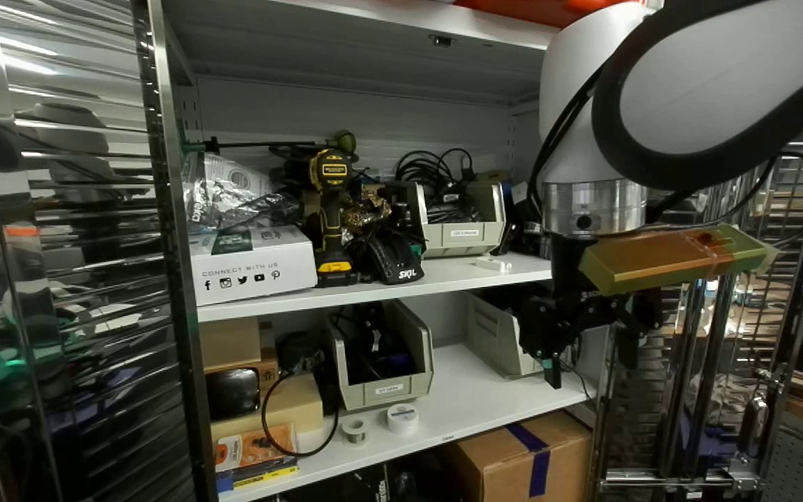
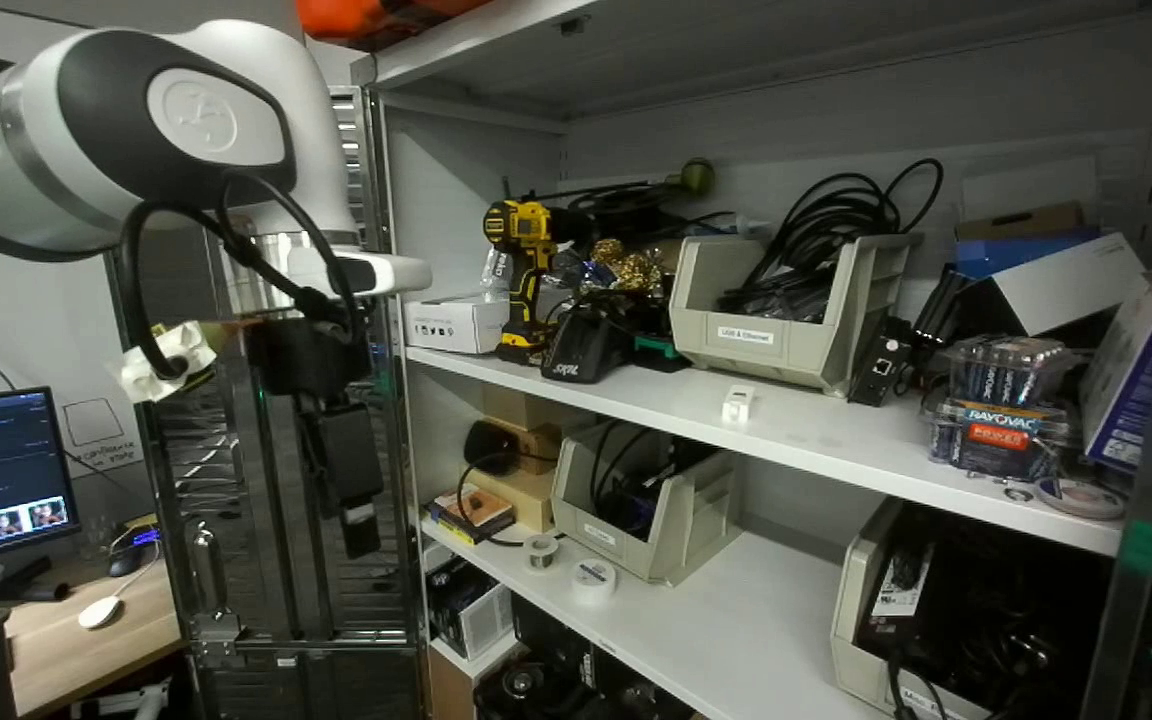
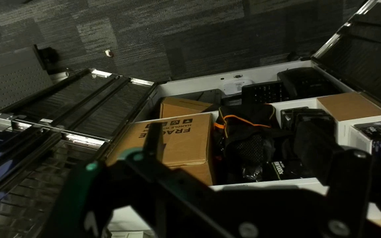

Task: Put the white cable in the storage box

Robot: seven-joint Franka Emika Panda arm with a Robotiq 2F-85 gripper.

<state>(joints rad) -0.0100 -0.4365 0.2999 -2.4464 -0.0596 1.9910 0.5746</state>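
Note:
A small white piece, which may be the white cable, lies on the upper shelf in both exterior views (image 1: 492,263) (image 2: 738,403). Behind it stands a grey storage box (image 1: 462,244) (image 2: 751,352), its label reading USB and Ethernet in an exterior view, with black cables inside. My gripper (image 1: 590,362) is open and empty, pointing down in front of the cabinet's side, away from the white piece. It also shows from the side in an exterior view (image 2: 361,525). In the wrist view the jaws (image 3: 235,145) are spread wide with nothing between them; the white piece is out of that view.
Grey bins stand on the lower shelf (image 1: 380,394) (image 2: 856,610). Tape rolls (image 1: 402,418) lie at its front edge. A yellow drill (image 2: 526,280), a black charger (image 2: 586,345) and battery packs (image 2: 1001,410) share the upper shelf. A metal cabinet door (image 1: 680,390) stands behind the gripper.

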